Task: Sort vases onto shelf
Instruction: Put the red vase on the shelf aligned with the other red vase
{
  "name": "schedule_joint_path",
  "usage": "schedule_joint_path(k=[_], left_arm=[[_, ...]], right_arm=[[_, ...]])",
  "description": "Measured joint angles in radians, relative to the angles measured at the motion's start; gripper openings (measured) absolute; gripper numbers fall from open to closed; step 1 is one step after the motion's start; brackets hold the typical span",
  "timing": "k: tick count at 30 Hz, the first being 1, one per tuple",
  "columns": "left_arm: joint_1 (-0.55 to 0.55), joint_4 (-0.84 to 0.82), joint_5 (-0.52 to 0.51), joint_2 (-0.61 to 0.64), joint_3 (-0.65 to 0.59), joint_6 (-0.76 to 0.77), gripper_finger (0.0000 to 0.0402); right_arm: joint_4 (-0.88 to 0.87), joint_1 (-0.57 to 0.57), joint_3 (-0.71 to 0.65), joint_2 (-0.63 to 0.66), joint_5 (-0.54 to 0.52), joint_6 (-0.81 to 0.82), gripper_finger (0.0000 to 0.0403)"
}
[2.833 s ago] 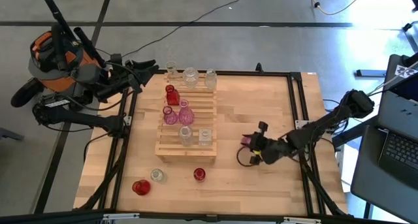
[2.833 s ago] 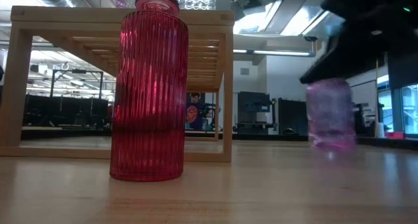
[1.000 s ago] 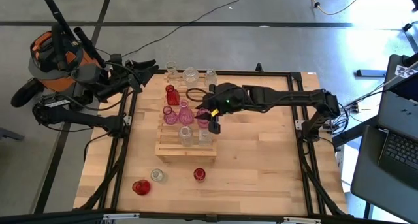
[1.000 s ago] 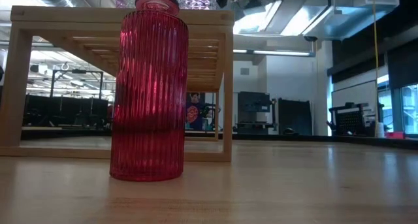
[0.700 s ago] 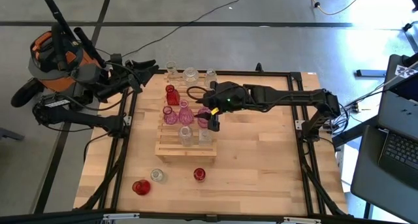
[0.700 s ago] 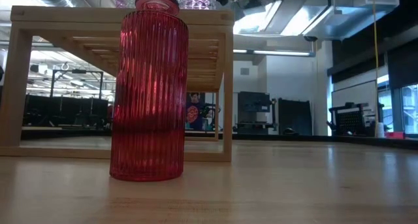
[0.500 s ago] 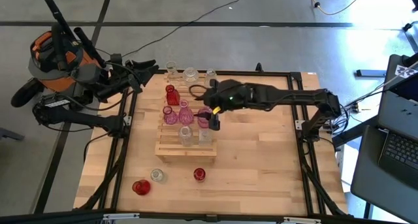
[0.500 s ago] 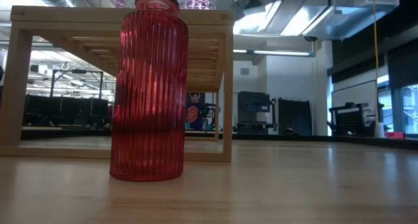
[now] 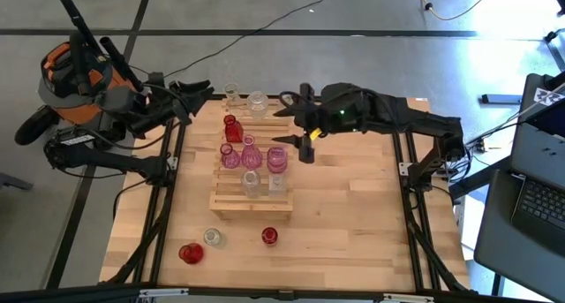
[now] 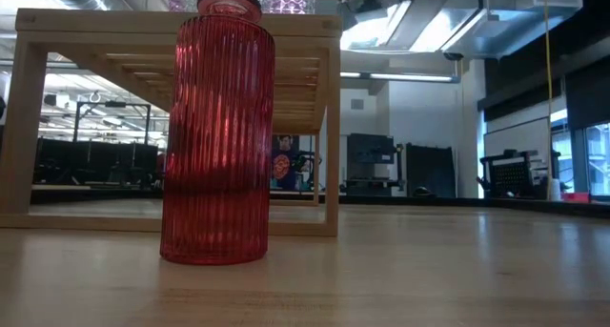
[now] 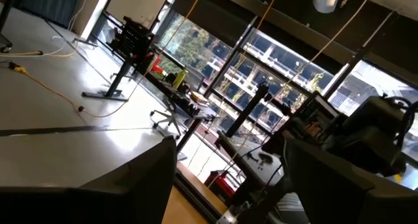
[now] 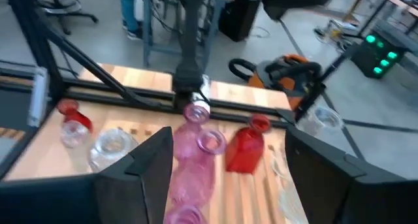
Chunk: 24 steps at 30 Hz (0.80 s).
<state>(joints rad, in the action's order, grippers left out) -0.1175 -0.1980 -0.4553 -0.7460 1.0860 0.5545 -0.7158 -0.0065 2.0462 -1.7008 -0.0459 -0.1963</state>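
Note:
The pale wooden shelf (image 9: 252, 175) stands mid-table, seen from its near side in the low view (image 10: 329, 127). On its slats stand clear vases (image 9: 257, 102), a red one (image 9: 231, 128) and pink ones (image 9: 276, 159) (image 12: 196, 152). Two red vases (image 9: 191, 253) (image 9: 269, 237) and a clear one (image 9: 213, 238) rest on the tabletop in front; the low view shows one of the red ones close up (image 10: 217, 127). My right gripper (image 9: 297, 126) (image 12: 228, 178) hovers open above the shelf's far right side, touching nothing. My left gripper (image 9: 199, 93) (image 11: 228, 185) waits open past the table's far left corner.
Black frame rails (image 9: 402, 162) run along the table's edges. An orange-and-black device (image 9: 75, 82) sits off the far left corner. Bare tabletop (image 9: 353, 215) lies to the right of the shelf.
My right gripper has let go of the pink vase on the shelf's right side, opened, then risen and drawn back toward the table's far edge. The pink vase stays upright on the slats where it was set.

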Motion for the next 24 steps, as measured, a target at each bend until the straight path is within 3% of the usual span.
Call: schedule_joint_path(k=[4, 8, 14, 18, 24], left_arm=[[0.0, 0.02, -0.057, 0.0, 0.0, 0.007, 0.0275], [0.0, 0.007, -0.017, 0.009, 0.0, 0.124, 0.0275], [0.031, -0.206, 0.321, -0.011, 0.001, 0.331, 0.0275], [0.11, -0.206, 0.531, -0.038, 0.0, 0.388, 0.0275], [0.345, -0.18, 0.592, -0.041, 0.0, 0.487, 0.0275]], right_arm=[[-0.038, 0.0, 0.005, 0.0, -0.052, -0.006, 0.0243], [-0.053, 0.0, 0.005, 0.0, -0.089, -0.006, 0.0243], [-0.081, 0.001, 0.005, -0.001, -0.093, -0.02, 0.0243], [-0.086, 0.0, 0.005, -0.001, -0.094, -0.025, 0.0243], [-0.101, -0.001, 0.005, -0.002, -0.094, -0.049, 0.0243]])
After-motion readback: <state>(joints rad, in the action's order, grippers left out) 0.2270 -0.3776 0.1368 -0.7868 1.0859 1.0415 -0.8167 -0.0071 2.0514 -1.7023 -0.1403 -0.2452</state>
